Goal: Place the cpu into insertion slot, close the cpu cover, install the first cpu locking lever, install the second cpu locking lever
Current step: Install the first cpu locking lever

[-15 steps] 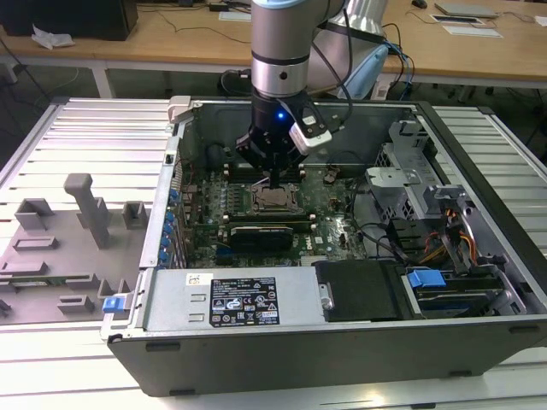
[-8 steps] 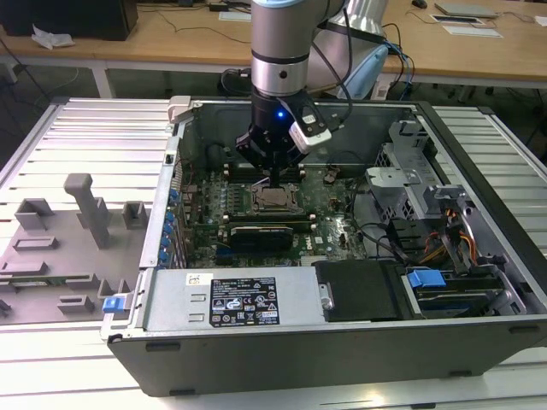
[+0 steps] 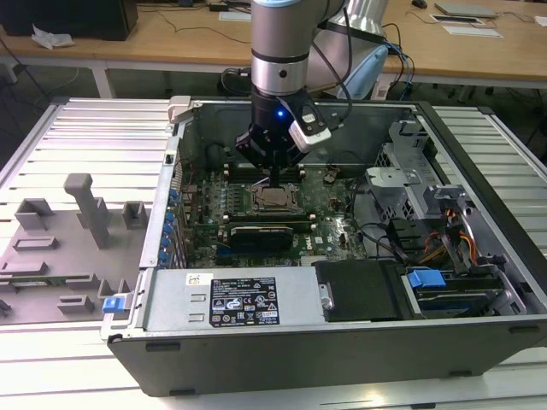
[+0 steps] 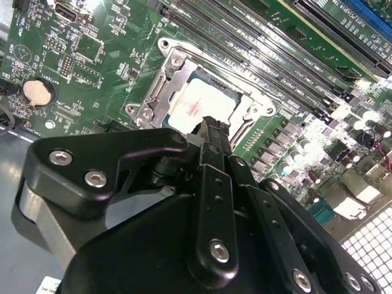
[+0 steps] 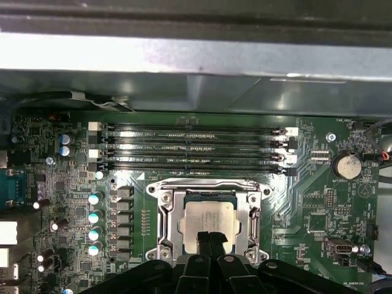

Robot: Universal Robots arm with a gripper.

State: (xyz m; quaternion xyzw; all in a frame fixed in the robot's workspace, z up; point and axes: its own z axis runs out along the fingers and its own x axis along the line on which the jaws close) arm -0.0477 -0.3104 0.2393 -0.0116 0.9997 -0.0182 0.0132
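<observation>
One gripper (image 3: 275, 181) on the arm, hanging inside the open computer case (image 3: 342, 363), directly above the insertion slot (image 5: 208, 197) on the green motherboard (image 3: 335, 215). Fingers pressed together in both wrist views, tip against tip, with nothing pinched between them. Gripper (image 5: 209, 237) poised over the cpu (image 5: 208, 215), at the edge of the chip farthest from the long black memory slots (image 5: 190, 147); contact between tips and chip not determinable. Cpu seated in the insertion slot, pale metal top facing up, centred in the socket. Cpu cover (image 5: 168, 223) lying flat over the socket, silvery frame bordering the chip on all sides, chip showing through the square window. Same arrangement in the second wrist view: gripper (image 4: 212, 125) just beside and partly across the cpu (image 4: 191, 99), cover frame (image 4: 160, 82) around it. In the exterior view, cpu (image 3: 275, 202) immediately below the fingers, near the middle of the board. Round coin battery (image 5: 346, 165) well apart from the socket. Grey fixture tray (image 3: 51, 248) outside the case, on the slatted table (image 3: 94, 128), at the exterior view's left.
</observation>
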